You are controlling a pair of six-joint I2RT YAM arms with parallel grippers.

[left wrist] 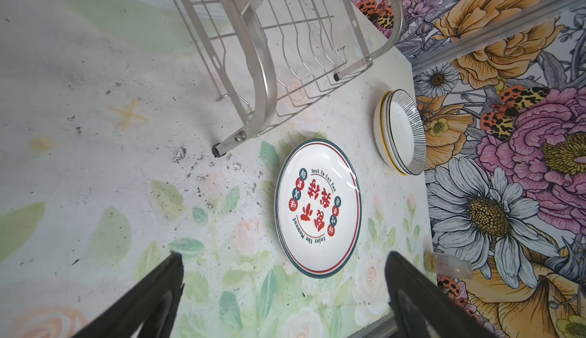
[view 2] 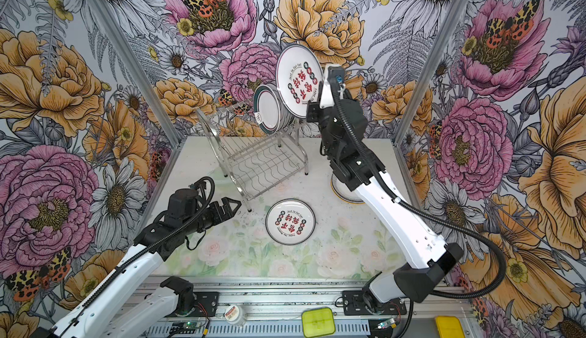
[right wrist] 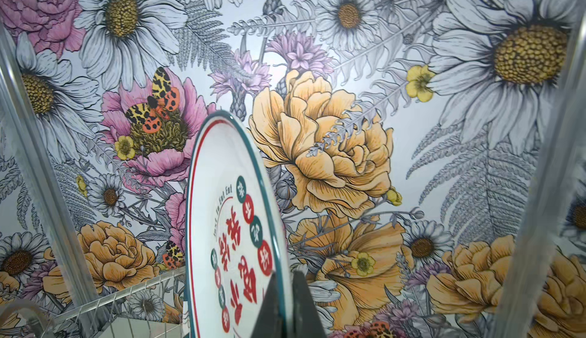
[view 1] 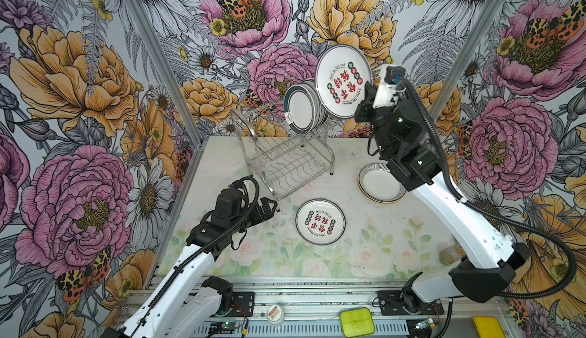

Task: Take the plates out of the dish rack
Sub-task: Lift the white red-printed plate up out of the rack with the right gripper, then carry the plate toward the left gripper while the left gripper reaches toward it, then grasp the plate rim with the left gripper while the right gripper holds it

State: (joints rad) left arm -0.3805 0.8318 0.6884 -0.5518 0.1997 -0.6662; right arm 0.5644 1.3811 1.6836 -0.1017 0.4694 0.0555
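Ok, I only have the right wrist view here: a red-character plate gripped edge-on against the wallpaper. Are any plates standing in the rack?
Observer: Yes. In both top views several plates, the front one teal-banded, stand at the right end of the dish rack's upper tier, next to the held plate.
Operator: Any already unloaded?
Observer: A matching red-character plate lies flat on the table in front of the rack, and a striped-rim stack sits further right.
Operator: Left arm?
Observer: The left gripper is open and empty, low by the rack's near corner.
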